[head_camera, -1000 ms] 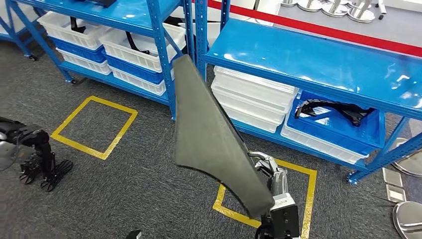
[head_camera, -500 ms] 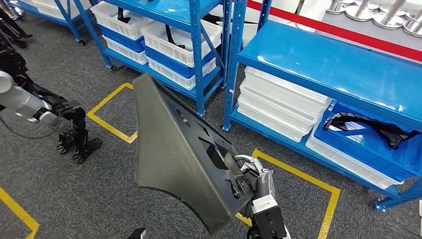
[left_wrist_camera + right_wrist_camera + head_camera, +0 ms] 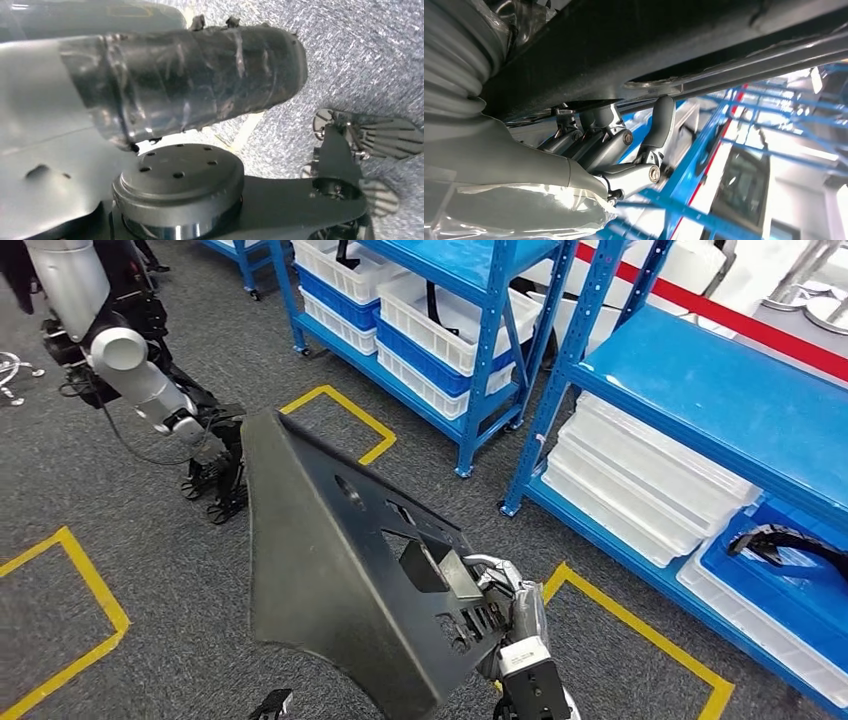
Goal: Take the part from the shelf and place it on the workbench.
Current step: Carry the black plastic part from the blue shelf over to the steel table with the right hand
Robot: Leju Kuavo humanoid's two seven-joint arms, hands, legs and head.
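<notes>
The part is a large black panel [image 3: 340,560] with cut-outs and ribs. It stands on edge, above the floor, in the middle of the head view. My right hand [image 3: 510,605] grips its lower right edge. In the right wrist view the fingers [image 3: 614,140] curl up under the panel's dark underside [image 3: 649,45]. My left hand [image 3: 360,150] hangs over grey carpet in the left wrist view, and I cannot read how its fingers lie.
Blue shelving [image 3: 480,340] runs along the back and right, with white bins [image 3: 640,490] and a blue bin [image 3: 790,590] holding another black part. Another robot's silver arm [image 3: 135,370] with a dark hand hangs at upper left. Yellow tape squares [image 3: 350,410] mark the carpet.
The whole view has swung, so the shelves slide right and the other robot's arm comes in at upper left. The panel has turned to show its ribbed face, and my right hand still holds it.
</notes>
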